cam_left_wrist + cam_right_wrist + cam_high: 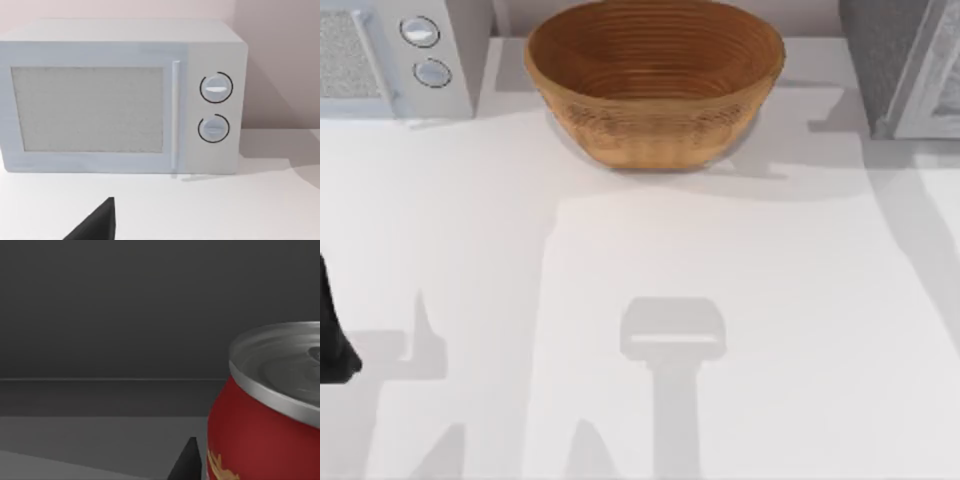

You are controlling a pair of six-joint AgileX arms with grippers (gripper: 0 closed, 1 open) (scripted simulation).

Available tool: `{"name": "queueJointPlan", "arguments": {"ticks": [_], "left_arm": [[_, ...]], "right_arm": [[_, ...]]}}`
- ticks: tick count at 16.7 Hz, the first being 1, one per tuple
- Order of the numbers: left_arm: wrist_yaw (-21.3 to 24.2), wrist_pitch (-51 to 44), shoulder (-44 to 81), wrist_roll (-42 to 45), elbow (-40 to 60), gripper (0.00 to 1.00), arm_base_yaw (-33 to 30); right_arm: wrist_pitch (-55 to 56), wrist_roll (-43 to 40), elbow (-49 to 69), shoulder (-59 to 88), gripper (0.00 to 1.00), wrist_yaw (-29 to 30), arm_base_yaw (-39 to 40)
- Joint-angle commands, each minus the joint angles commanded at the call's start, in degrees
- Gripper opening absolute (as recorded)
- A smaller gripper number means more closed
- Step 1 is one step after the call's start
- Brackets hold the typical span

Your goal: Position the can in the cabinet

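Can upright inside the dark cabinet at the worktop's far right corner – right gripper's grip can't be told – release gently, withdraw straight back.

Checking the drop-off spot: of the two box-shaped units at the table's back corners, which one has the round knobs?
The white appliance at the top view's back left has two round knobs beside its door. The grey speckled cabinet at the back right shows none.
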Motion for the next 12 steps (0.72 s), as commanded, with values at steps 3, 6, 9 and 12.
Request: {"name": "queueJointPlan", "arguments": {"ticks": [3,6,9,12], "left_arm": [[0.0,0.0,0.0,0.0,0.0,1.0,0.0],[0.0,0.0,0.0,0.0,0.0,1.0,0.0],[0.0,0.0,0.0,0.0,0.0,1.0,0.0],[0.0,0.0,0.0,0.0,0.0,1.0,0.0]], "right_arm": [[0.0,0.0,0.0,0.0,0.0,0.0,0.0],[0.1,0.1,-0.2,-0.1,0.0,-0.1,-0.2],[0.0,0.0,2.6,1.2,0.0,0.2,-0.8],[-1.2,-0.2,8.4,5.1,0.0,0.0,-1.2]]}}
